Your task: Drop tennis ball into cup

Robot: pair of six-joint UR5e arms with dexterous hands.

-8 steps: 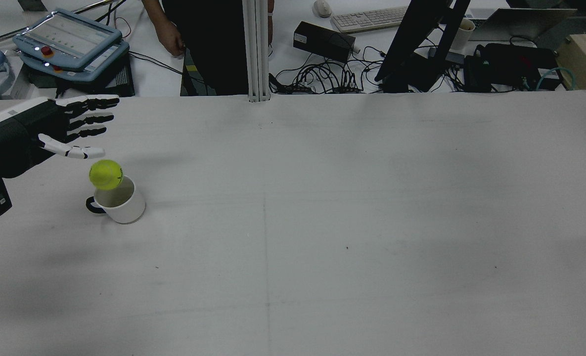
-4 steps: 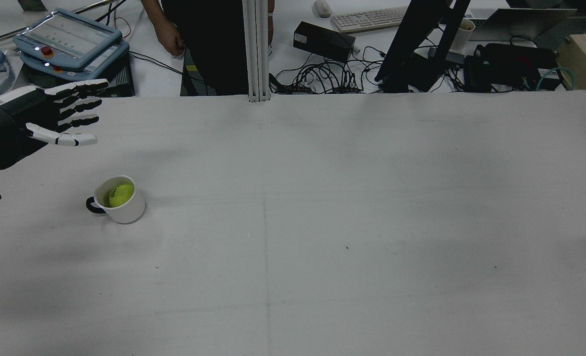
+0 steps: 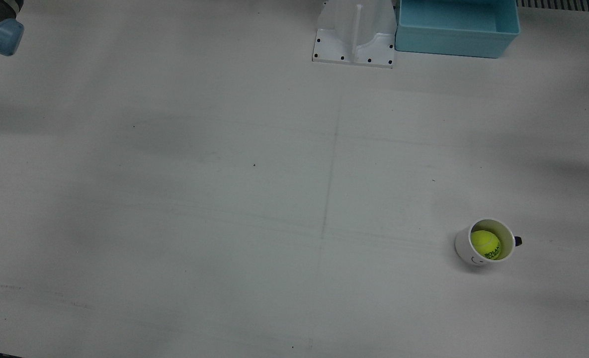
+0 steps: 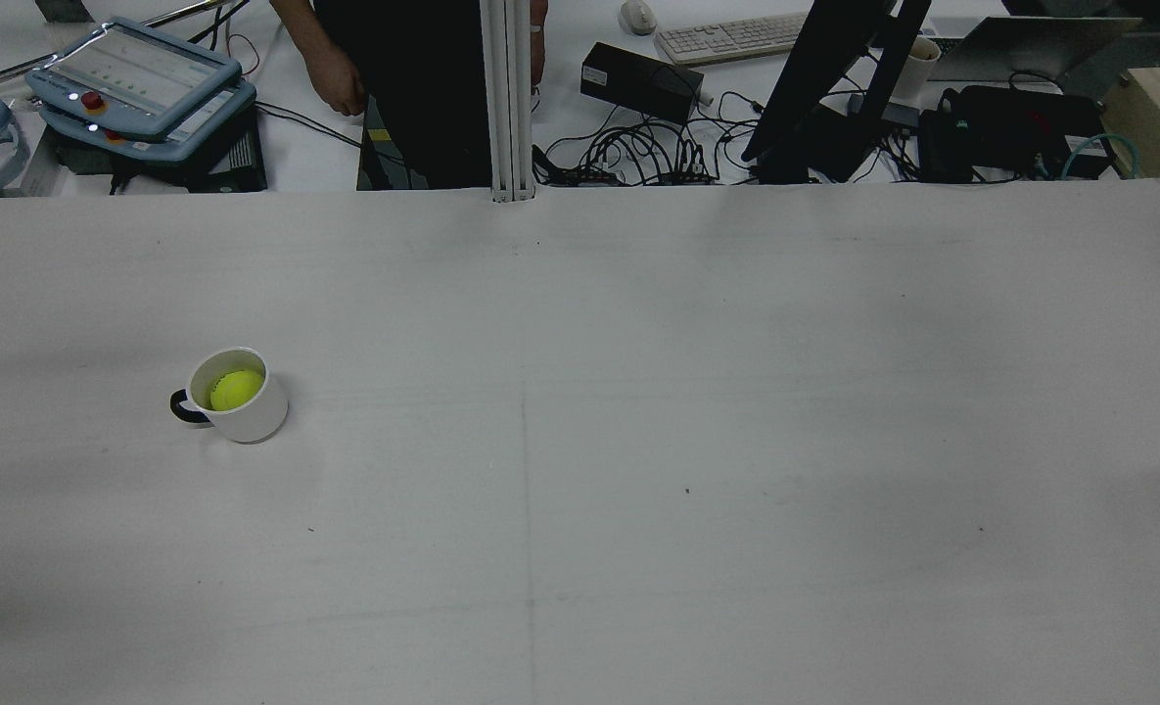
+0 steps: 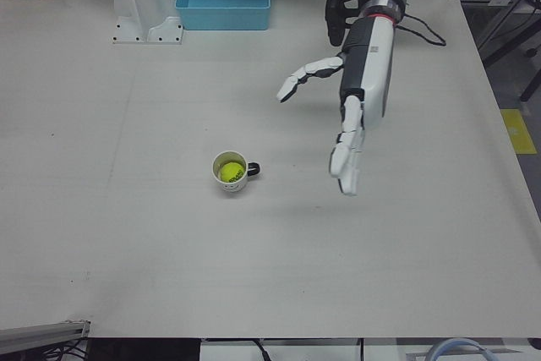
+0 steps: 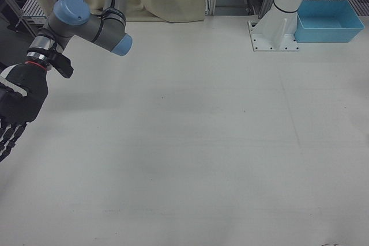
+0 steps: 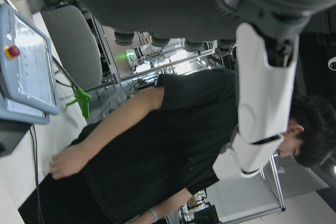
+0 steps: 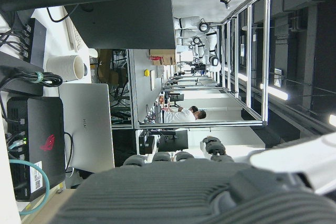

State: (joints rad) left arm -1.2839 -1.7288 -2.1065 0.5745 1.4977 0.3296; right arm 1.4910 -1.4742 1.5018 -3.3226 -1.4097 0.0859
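Note:
The yellow-green tennis ball (image 3: 485, 244) lies inside the white cup (image 3: 462, 247), which stands upright on the table with its dark handle showing. Ball (image 4: 236, 389) and cup (image 4: 258, 419) also show in the rear view at the left. In the left-front view my left hand (image 5: 359, 95) is open and empty, fingers spread, raised above the table to the right of the cup (image 5: 237, 183) and apart from it. My right hand (image 6: 17, 110) is at the left edge of the right-front view, fingers extended, holding nothing, far from the cup.
A blue bin (image 3: 456, 25) stands beside the white arm pedestal (image 3: 355, 35) at the robot's side of the table. A person in black (image 4: 413, 88), a teach pendant (image 4: 134, 83), cables and a monitor lie beyond the far edge.
The ball dropped from just above the cup's rim into the cup. My open left hand pulled back to the left and has left the rear view.

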